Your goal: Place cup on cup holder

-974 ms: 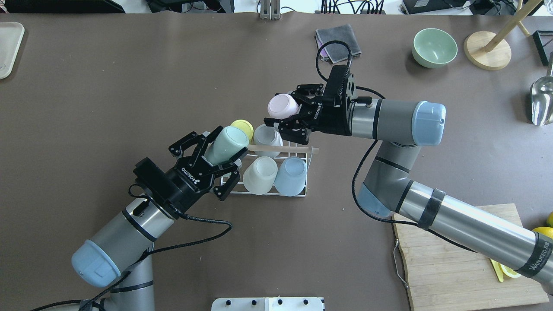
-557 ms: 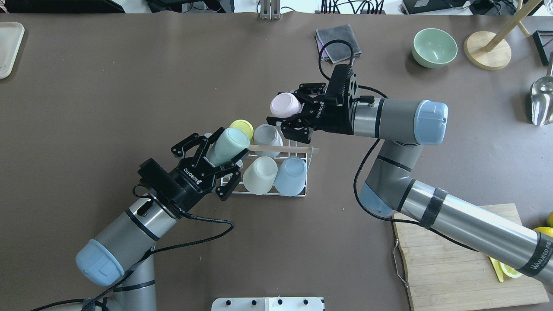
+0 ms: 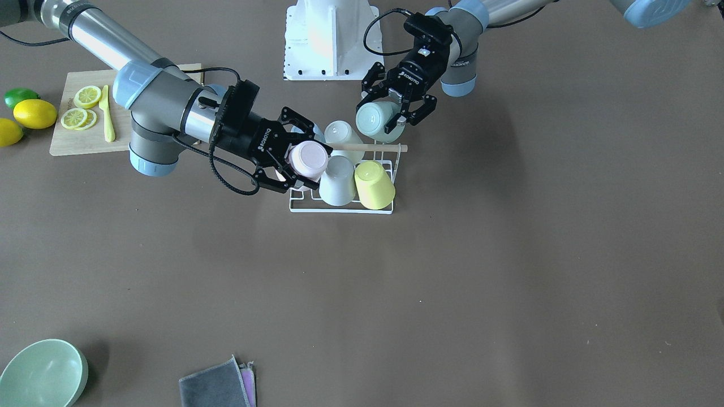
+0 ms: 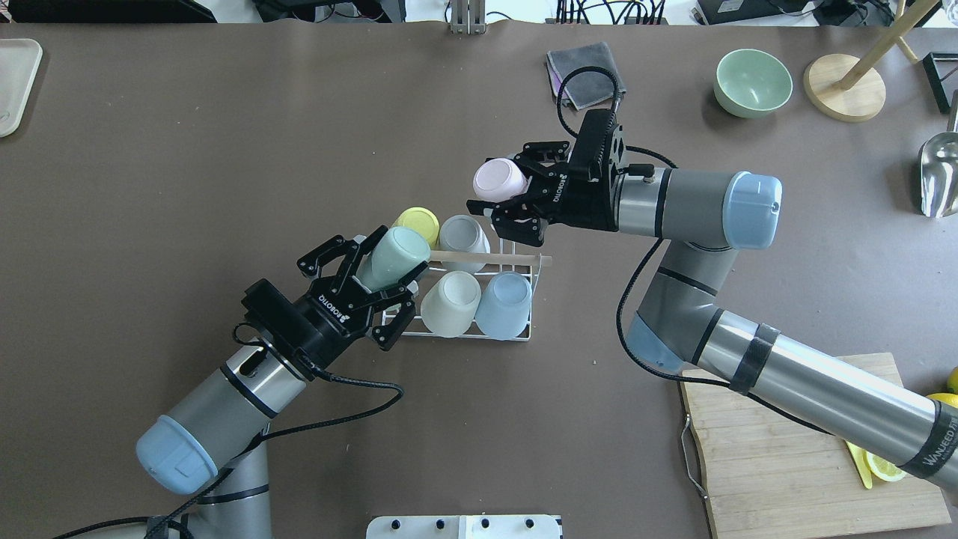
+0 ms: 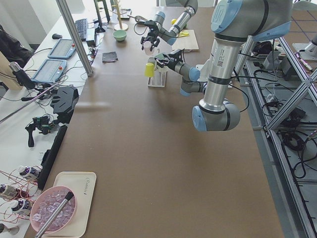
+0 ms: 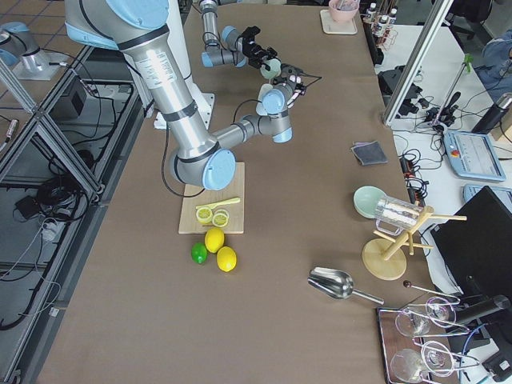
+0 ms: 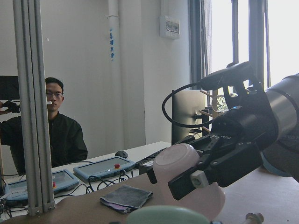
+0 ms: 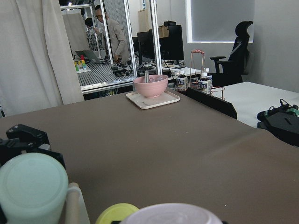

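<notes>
Jaws grasp cups: left jaws clench a mint cup (image 4: pixel 397 254) at the cup holder's (image 4: pixel 509 260) end, right jaws a pink cup (image 4: pixel 498 180) near its far side.

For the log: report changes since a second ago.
The right end effector, shut on the pink cup, drifted slightly away from the robot and rightward. The left end effector, holding the green cup, edged down. Grips and racked cups unchanged.

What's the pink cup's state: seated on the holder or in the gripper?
In the gripper, not seated: the right gripper clamps the pink cup, tipped sideways, raised off the cup holder's prongs.
</notes>
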